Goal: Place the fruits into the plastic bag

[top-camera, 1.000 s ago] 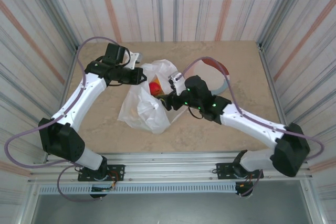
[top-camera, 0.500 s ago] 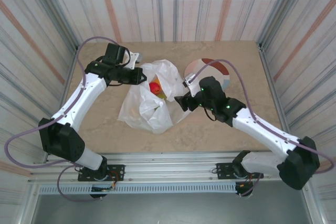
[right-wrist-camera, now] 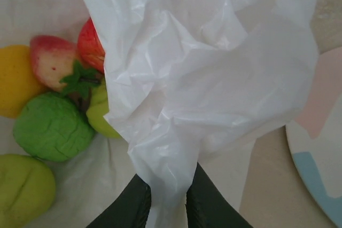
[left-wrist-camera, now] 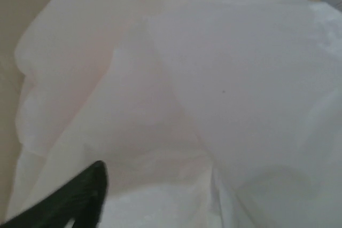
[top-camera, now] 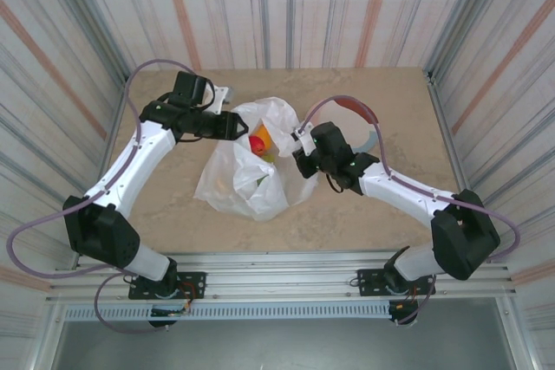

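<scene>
Right gripper [top-camera: 299, 150] has come down to the plastic bag [top-camera: 247, 181], now at the bag's right rim; left arm hasn't shifted, bag lies as before. Wrist cam: R fingers [right-wrist-camera: 140, 206] are pinched together on a fold of the bag's film, so it's clamped on the rim. Left gripper [top-camera: 232, 126] sits at the bag's far-left rim w/ film right in front of it; one dark finger [left-wrist-camera: 80, 196] shows, it's apart, not gripping. Fruits [right-wrist-camera: 51, 126] are inside the bag, green, yellow, red and a strawberry-looking one bunched just left of the R pinch, down in the pocket; red/orange ones [top-camera: 258, 142] peek out at the mouth. Key relation, prob.: mouth lies between the two pincers, bag's long axis running from that far mouth toward its near closed end, both arms at the rim, R the one w/ a sure hold. No brand, label or legible writing anywhere on the bag.
</scene>
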Robot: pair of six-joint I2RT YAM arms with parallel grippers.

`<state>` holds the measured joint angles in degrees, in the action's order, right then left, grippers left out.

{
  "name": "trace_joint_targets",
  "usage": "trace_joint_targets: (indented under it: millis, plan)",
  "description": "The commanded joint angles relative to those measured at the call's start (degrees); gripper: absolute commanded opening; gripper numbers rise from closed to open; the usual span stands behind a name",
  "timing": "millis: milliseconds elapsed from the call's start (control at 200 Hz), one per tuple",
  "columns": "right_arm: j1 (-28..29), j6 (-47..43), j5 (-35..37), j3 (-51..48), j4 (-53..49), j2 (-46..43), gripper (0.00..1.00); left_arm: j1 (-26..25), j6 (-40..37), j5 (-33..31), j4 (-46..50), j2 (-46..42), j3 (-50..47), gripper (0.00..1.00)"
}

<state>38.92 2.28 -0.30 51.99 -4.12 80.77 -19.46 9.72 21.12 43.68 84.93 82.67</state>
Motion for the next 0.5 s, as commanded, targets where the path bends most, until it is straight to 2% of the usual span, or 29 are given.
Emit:
trace_joint_targets:
  millis: [0, 55, 125, 286, 386, 491]
  plan:
    - [-0.1, 5.2, -2.8, 0.3, 1.6, -1.9, 0.12, 0.2, -0.8, -3.9, 1.7, -4.9, 0.6, 0.90]
    - [-0.2, 7.2, -3.9, -0.1, 2.2, -2.5, 0.07, 0.1, -0.4, -4.8, 2.3, -6.7, 1.0, 0.95]
    - [-0.2, 9.7, -5.7, -0.5, 3.1, -3.1, 0.00, 0.2, 0.4, -5.8, 2.6, -9.7, 0.9, 0.97]
    - [-0.2, 13.4, -7.0, 0.2, 2.7, -3.2, 0.00, -2.0, 0.2, -8.6, 4.1, -17.0, -0.2, 0.96]
    - [-0.2, 14.4, -7.0, 0.9, 2.1, -3.0, 0.00, -7.1, -3.1, -10.7, 5.7, -20.5, -0.7, 0.92]
    - [-0.3, 14.9, -6.8, 1.5, 1.1, -2.7, 0.00, -15.8, -8.9, -13.7, 6.2, -23.6, -1.8, 0.90]
